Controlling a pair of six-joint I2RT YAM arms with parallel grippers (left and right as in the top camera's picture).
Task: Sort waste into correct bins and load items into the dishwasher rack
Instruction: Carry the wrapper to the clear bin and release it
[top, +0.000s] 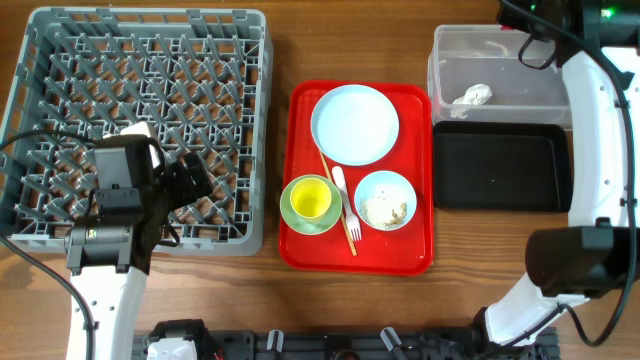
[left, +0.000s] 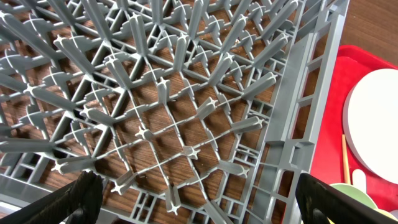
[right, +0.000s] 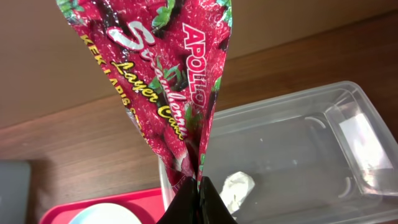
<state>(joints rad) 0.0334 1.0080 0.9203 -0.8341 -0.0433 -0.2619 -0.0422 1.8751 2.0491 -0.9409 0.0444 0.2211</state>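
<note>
My right gripper (right: 200, 186) is shut on the red snack wrapper (right: 168, 74) and holds it up over the left edge of the clear tub (right: 323, 106), (top: 520, 95). The crumpled tissue (right: 236, 186), (top: 473, 96) lies in that tub. The black tray (top: 497, 165) is beside it. My left gripper (left: 199, 205), (top: 190, 180) is open and empty over the grey dishwasher rack (top: 140, 60), near its front right corner. The pale-blue plate (top: 354, 123), yellow cup (top: 311, 199) inside the pale-green bowl (top: 293, 215), blue bowl (top: 364, 188) with rice scraps (top: 386, 210), white fork (top: 345, 200) and wooden stick (top: 327, 170) are apart from both grippers.
The dishes all sit on a red tray (top: 305, 250) between the rack and the bins. The left wrist view shows the tray's edge (left: 342, 81) and the plate (left: 373, 124) just right of the rack wall. My right arm (top: 590, 120) runs along the table's right side.
</note>
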